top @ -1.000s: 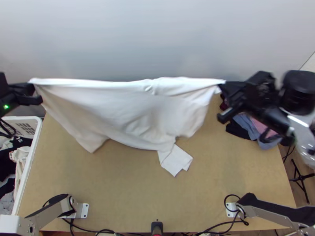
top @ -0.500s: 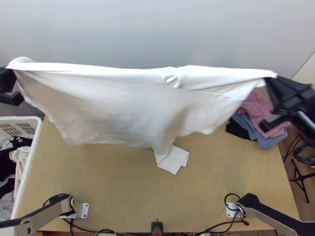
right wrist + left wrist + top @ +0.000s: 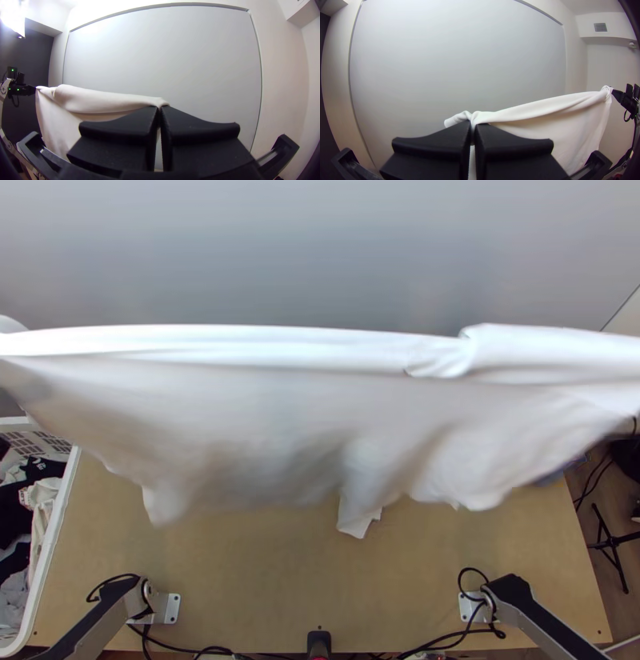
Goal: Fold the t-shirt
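In the top view, with twelve o'clock taken as the far side of the table [image 3: 264, 580], the white t-shirt [image 3: 320, 388] is held up in the air, stretched from ten o'clock to two o'clock across the whole picture. Its upper edge is pulled nearly straight, with a bunched twist toward one o'clock, and the rest is hung loosely on the six o'clock side, blurred and uneven along the bottom. A narrow piece is hung lowest near the middle of the table; whether the wood is touched by it cannot be told. In the left wrist view, cloth is pinched between the tips of the left gripper [image 3: 474, 128], with a short end stuck out past them, and the far end of the same taut edge is seen at the right gripper [image 3: 159, 108]. In the right wrist view, a corner is clenched between that gripper's own fingertips, and small green lights [image 3: 12, 70] are shown on the left arm. At nine o'clock in the top view, a white basket [image 3: 64, 524] is filled with dark and pale clothes [image 3: 44, 488], a dark one marked with pale print. Toward three o'clock, a bit of blue cloth [image 3: 560, 474] is mostly covered by the shirt, and a black stand [image 3: 612, 540] is seen beyond the table at four o'clock.
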